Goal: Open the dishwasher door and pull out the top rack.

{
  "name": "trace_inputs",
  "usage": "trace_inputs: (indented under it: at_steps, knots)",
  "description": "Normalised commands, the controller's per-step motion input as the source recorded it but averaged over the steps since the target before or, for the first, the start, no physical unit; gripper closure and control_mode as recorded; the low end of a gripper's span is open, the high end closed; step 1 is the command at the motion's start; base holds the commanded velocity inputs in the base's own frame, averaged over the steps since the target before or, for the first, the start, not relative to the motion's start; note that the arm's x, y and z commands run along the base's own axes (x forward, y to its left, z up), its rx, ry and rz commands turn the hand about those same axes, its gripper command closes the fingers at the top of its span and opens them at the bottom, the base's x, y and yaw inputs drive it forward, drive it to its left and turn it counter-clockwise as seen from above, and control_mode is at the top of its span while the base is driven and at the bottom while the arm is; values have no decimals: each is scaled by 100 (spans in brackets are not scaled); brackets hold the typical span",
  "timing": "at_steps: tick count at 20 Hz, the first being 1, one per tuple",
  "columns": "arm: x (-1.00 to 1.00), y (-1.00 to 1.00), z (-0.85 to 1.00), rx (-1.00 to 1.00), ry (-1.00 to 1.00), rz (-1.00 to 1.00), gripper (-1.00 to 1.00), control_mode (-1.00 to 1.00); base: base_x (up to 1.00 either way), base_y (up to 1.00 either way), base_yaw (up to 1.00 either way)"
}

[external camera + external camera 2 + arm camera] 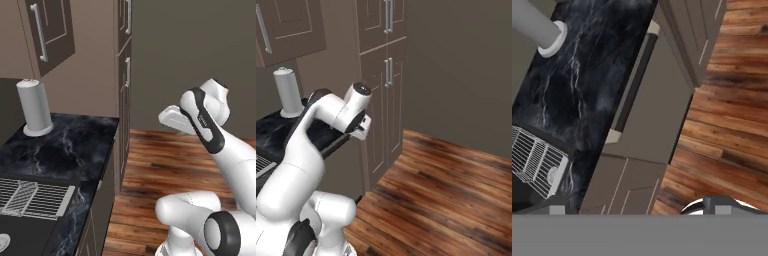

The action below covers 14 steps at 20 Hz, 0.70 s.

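From the left base view we see the white arm (210, 125) folded high over the wooden floor (165, 165), to the right of the dark marble counter (65, 147). A paper towel roll (34, 107) stands upright near the back of the counter, and a silver-white drying mat (32, 197) lies flat at its near end. Brown cabinet doors (125, 75) with upright silver handles rise beyond the counter's end.

From the right base view we see the arm bent over the counter edge, its hand (358, 122) pointing down in front of the tall cabinet. The fingers are hidden here, so we cannot tell their spread from this side.

In the hand view we look down on the dishwasher door (654, 112), a flat grey-brown panel shut below the counter edge, its slim bar handle (632, 82) running along the edge by the counter. The gripper (637, 211) hangs well above it, touching nothing, its two tips set wide apart. The towel roll and the mat lie on the counter.
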Motion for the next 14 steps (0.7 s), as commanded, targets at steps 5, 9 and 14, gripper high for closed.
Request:
trace_inputs:
  at_steps: [5, 9, 14]
  knots:
    - [8, 0, -43, 23, 0, -1, -100, -100, 0, 0, 0]
    - [1, 0, -33, 22, 0, -1, -100, -100, 0, 0, 0]
    - [0, 0, -34, 23, 0, -1, -100, -100, 0, 0, 0]
